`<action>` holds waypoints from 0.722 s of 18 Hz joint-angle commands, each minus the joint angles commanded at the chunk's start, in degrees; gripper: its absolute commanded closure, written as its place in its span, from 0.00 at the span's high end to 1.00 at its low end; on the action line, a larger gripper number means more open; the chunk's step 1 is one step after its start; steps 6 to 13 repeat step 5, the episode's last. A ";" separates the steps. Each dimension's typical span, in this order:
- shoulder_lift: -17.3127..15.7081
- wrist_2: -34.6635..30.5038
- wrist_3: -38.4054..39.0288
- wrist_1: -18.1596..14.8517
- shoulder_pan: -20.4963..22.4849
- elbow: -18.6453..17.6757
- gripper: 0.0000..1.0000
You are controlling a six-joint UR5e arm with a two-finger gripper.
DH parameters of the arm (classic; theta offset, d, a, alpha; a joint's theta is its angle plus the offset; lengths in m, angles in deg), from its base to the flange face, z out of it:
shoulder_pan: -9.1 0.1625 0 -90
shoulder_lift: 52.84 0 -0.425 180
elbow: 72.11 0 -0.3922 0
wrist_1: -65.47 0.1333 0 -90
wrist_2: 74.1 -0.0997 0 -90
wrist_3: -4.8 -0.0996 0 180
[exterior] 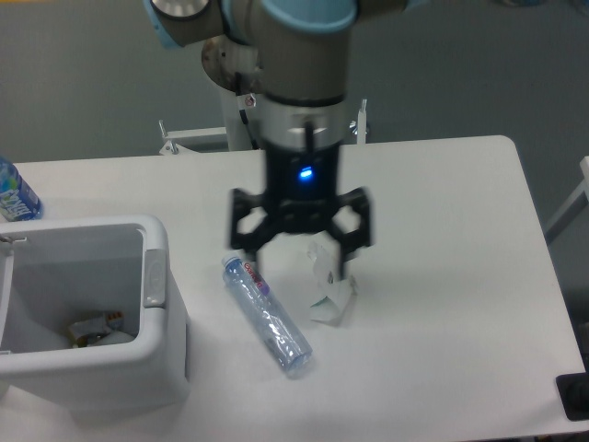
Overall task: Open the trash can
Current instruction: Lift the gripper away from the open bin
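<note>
Now the large boxy white-grey plastic trash can (87, 364) with rounded corners stands at the bench's front-left corner with its top open, so the smooth inner walls show down to some crumpled scraps (92, 330) lying at the bottom. A grey tab latch (154, 278) sits on its right rim. What may be the raised lid is only a thin sliver at the left picture edge, and that cannot be told for sure.

Above the middle of the smooth white bench (442, 239), the black two-finger gripper (300, 262) hangs with its fingers spread well apart, holding nothing; a blue light glows on its body, and its outline is blurred. Its left finger (249, 267) ends just above the cap end of a clear cylindrical plastic bottle (268, 318) that lies on its side, slanting toward the front edge. Its right finger (347, 265) stands over a crumpled, folded piece of translucent white plastic (329, 290), just beside the bottle.

A blue-labelled bottle (14, 191) is cut off at the bench's left edge, behind the can. Open bench surface stretches from the crumpled piece to the right edge and its rounded far corner, and between the can and the lying bottle there is a narrow bare strip.
</note>
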State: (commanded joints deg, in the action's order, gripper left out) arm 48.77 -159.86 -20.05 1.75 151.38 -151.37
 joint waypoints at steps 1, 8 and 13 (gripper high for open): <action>-0.36 -1.76 -3.24 -1.05 1.40 -0.88 1.00; -0.71 -5.28 -13.89 -2.82 4.22 -3.17 1.00; -0.71 -5.28 -13.89 -2.82 4.22 -3.17 1.00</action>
